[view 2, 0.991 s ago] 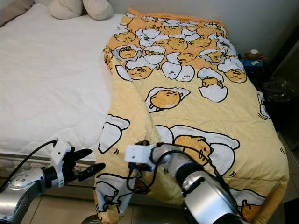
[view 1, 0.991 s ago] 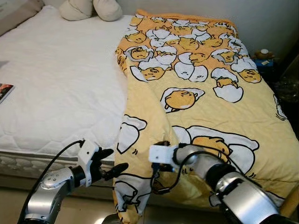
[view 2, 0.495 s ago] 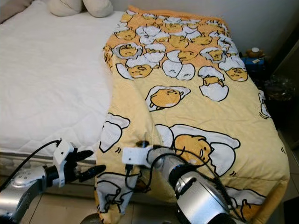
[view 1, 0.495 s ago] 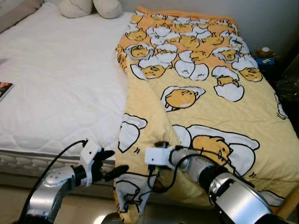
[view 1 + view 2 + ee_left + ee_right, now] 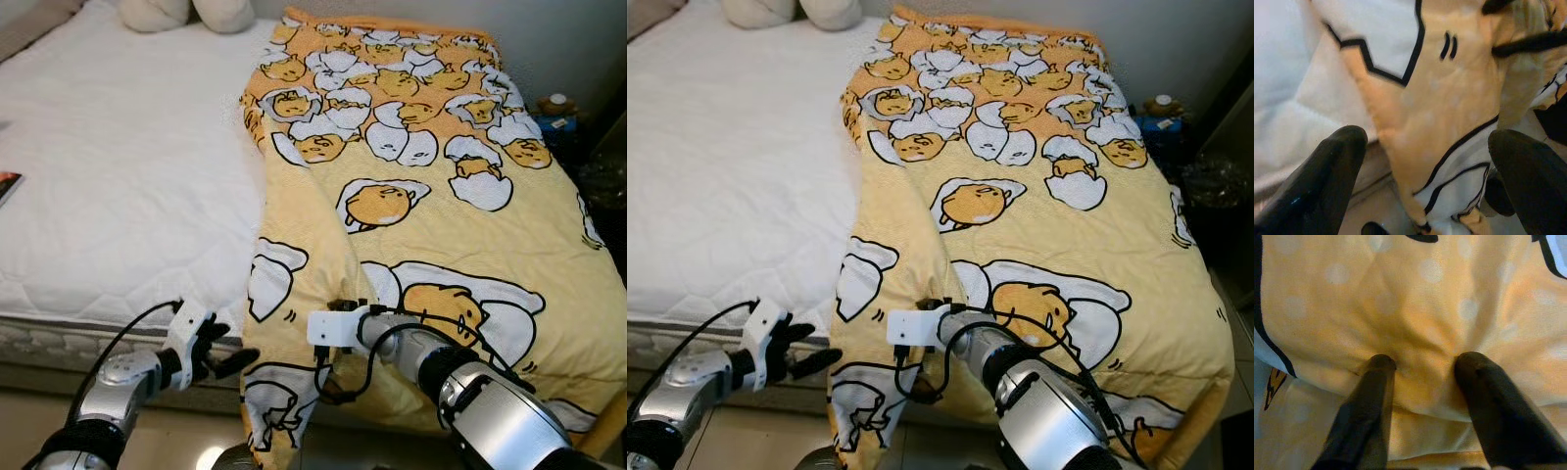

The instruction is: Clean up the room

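So the blanket [image 5: 421, 196] is lying over the right half of the mattress [image 5: 118, 176], running from about 12 o'clock by the pillows [image 5: 186, 12] down to 6 o'clock, where its near corner is drooping off the foot of the bed toward the floor, and that hanging bit is what both arms are going for. The right gripper [image 5: 1422, 367] is pushing into a fold of yellow fabric near the bed edge, at about 6 o'clock in the head view; its fingers are partly spread with a ridge of cloth bunching between the tips, so it looks like it's pinching but I wouldn't call it fully clamped. The left gripper [image 5: 1425, 161] is hovering at roughly 7 o'clock, just beside the dangling corner, fingers wide apart and holding nothing, with the blanket edge sitting right in the gap. My guess is it's lining up to grab that side so the two arms can lift and spread the blanket evenly. There's also a book [image 5: 8, 186] at 9 o'clock on the mattress edge and some clutter [image 5: 554, 113] at 2 o'clock, waiting for later
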You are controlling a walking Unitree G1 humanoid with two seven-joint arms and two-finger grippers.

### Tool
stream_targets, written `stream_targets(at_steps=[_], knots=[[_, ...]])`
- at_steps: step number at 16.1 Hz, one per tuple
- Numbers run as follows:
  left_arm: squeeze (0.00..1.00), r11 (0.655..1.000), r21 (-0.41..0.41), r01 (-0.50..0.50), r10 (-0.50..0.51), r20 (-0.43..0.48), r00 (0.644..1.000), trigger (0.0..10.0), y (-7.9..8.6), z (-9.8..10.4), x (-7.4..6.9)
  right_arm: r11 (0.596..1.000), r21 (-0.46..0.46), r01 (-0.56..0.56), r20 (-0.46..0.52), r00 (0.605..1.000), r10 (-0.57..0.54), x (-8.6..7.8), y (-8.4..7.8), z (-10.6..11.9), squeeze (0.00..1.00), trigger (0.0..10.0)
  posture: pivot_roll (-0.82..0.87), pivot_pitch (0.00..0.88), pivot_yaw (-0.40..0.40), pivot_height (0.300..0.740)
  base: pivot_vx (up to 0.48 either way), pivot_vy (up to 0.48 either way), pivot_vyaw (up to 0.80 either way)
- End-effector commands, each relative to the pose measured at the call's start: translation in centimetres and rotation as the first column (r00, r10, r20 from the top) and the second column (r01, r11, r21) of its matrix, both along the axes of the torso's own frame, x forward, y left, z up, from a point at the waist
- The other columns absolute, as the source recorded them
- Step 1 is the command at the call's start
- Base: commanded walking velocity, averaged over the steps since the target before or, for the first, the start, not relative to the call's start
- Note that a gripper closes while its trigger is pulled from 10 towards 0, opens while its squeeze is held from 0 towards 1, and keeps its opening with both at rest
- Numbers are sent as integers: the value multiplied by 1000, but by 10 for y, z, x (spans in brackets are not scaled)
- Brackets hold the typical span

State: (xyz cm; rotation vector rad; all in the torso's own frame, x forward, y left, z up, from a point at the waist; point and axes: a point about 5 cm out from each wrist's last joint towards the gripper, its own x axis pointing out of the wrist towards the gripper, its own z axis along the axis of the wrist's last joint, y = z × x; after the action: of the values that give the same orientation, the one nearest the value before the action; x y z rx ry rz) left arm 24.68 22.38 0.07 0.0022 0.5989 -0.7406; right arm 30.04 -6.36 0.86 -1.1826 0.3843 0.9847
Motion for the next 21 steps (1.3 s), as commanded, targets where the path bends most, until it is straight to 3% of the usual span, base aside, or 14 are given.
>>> stream_targets(at_steps=[1, 4, 8, 12, 13, 15, 16, 17, 18, 20, 21], knots=[[0, 1000, 24, -13, 13, -5, 1000, 10000, 10, -2, -4, 1000, -1, 15, -10, 1000, -15, 0, -3, -1, 0, 0, 171, 59, -35, 740, 0, 0, 0], [0, 997, 53, -54, 56, -30, 998, 10000, 26, -12, -17, 999, 33, 42, -22, 999, -42, 1, -3, 0, 0, 0, 162, 42, -44, 740, 0, 0, 0], [0, 990, 107, -88, 93, -40, 995, 10000, 25, -19, -19, 991, 100, 92, -42, 995, -88, 7, -5, 7, 0, 0, 147, 8, -55, 740, 0, 0, 0], [0, 990, 107, -93, 92, 13, 996, 10000, 38, -16, -29, 973, 185, 140, -71, 989, -129, 12, -6, 13, 0, 0, 144, 0, -67, 740, 0, 0, 0], [0, 987, 130, -91, 82, 68, 994, 10000, 50, -7, -30, 931, 315, 184, -115, 981, -155, 18, -6, 24, 0, 0, 132, 0, -74, 740, 0, 0, 0], [0, 993, 95, -75, 63, 122, 991, 10000, 68, 12, -36, 906, 388, 168, -144, 982, -120, 20, -6, 31, 0, 0, 119, 0, -73, 740, 0, 0, 0], [0, 998, -47, -32, 39, 155, 987, 10000, 60, 35, -37, 889, 429, 159, -167, 981, -95, 20, -7, 34, 0, 0, 118, 0, -74, 740, 0, 0, 0], [0, 990, -139, 2, 21, 163, 986, 10000, 49, 47, -35, 881, 447, 158, -175, 981, -87, 20, -7, 36, 0, 0, 120, 0, -77, 740, 0, 0, 0], [0, 970, -232, 66, -23, 183, 983, 10000, 28, 65, -31, 875, 458, 154, -181, 980, -77, 20, -8, 37, 0, 0, 117, 0, -80, 740, 0, 0, 0], [0, 962, -207, 180, -140, 193, 971, 10000, -2, 75, -32, 877, 461, 137, -187, 981, -54, 20, -10, 38, 0, 0, 116, 0, -81, 740, 0, 0, 0], [0, 962, -207, 180, -140, 193, 971, 10000, -2, 75, -32, 877, 461, 137, -187, 981, -54, 20, -10, 38, 0, 0, 116, 0, -81, 740, 0, 0, 0]])
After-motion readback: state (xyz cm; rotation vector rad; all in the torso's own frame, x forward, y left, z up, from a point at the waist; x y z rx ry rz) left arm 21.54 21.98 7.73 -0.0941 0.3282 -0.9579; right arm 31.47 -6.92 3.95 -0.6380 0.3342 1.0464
